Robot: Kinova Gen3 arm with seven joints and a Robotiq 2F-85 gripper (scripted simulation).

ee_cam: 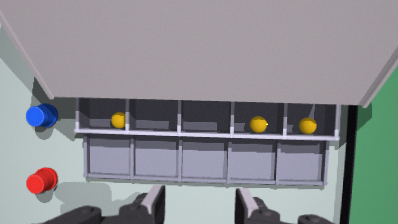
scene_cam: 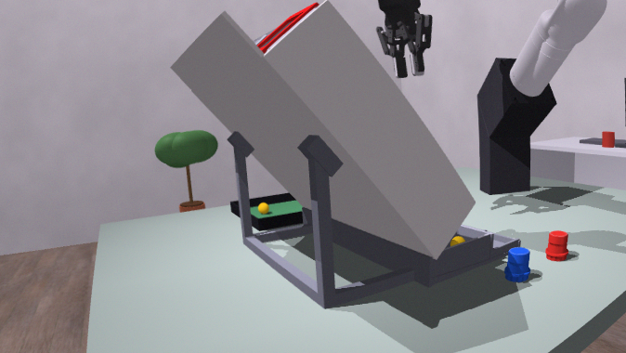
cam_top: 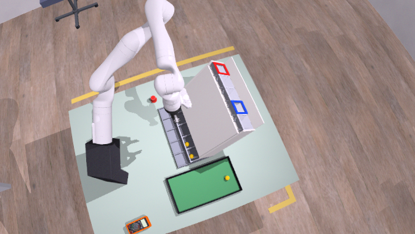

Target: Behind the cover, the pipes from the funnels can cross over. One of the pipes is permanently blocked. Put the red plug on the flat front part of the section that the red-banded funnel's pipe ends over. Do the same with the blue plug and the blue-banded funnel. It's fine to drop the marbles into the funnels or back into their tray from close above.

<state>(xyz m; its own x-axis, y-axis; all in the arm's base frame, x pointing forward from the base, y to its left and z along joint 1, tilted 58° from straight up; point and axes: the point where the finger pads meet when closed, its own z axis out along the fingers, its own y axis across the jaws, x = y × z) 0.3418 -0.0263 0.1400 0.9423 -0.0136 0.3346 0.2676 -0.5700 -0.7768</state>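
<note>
My gripper (scene_cam: 409,74) (ee_cam: 200,203) is open, its fingers partly closed with nothing between them, high above the front of the sections. The red plug (cam_top: 153,98) (scene_cam: 557,246) (ee_cam: 42,180) and blue plug (scene_cam: 517,265) (ee_cam: 41,115) stand on the table beside the sections' left end in the wrist view. The flat front parts (ee_cam: 204,160) hold no plug. Yellow marbles lie in the leftmost (ee_cam: 119,120), fourth (ee_cam: 258,124) and rightmost (ee_cam: 308,126) sections behind. Another marble (cam_top: 227,178) (scene_cam: 263,208) is in the green tray (cam_top: 197,194). The red-banded funnel (cam_top: 224,74) and blue-banded funnel (cam_top: 241,113) top the cover.
The large tilted grey cover (cam_top: 206,108) (scene_cam: 371,116) (ee_cam: 200,50) rises behind the sections and hides the pipes. Its stand (scene_cam: 322,232) has upright posts. A multimeter (cam_top: 138,225) lies at the table's edge. The arm's black base (cam_top: 103,160) stands on the table.
</note>
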